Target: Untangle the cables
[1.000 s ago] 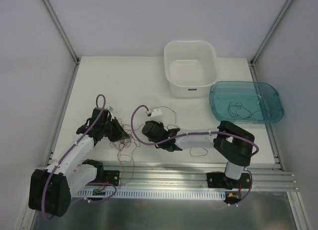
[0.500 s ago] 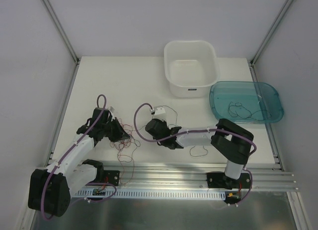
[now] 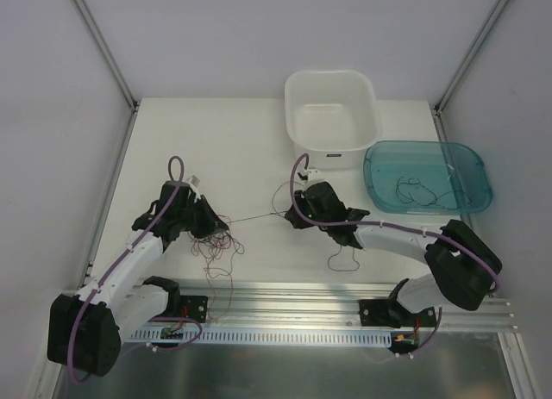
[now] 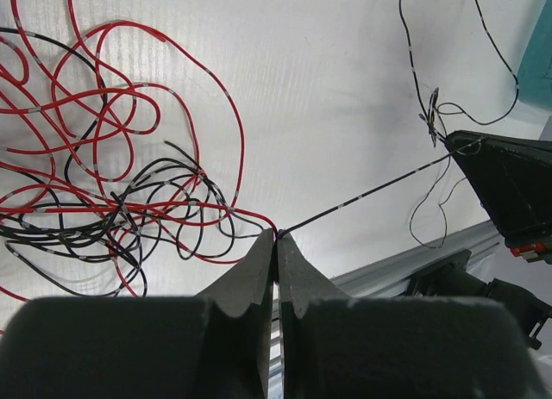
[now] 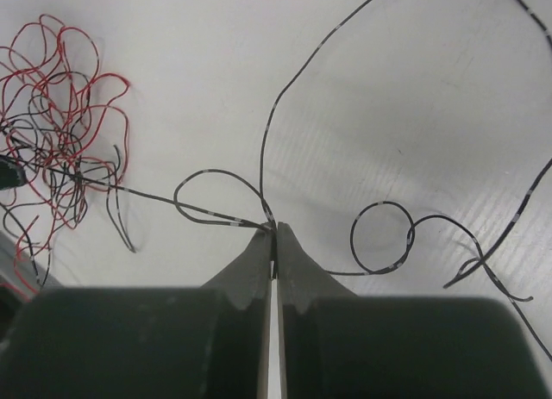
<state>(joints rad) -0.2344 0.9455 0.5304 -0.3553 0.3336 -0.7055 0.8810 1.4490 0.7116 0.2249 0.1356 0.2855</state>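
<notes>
pinching one black wire (image 4: pixel 362 195) taut, left jaws and right jaws clamp shut on it, likely drawing it free of the tangle (image 4: pixel 129 211).

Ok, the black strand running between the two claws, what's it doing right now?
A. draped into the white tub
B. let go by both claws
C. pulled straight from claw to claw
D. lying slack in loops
C: the black wire runs in a straight line from the shut left claw across to the right claw, which is also shut on it.
</notes>
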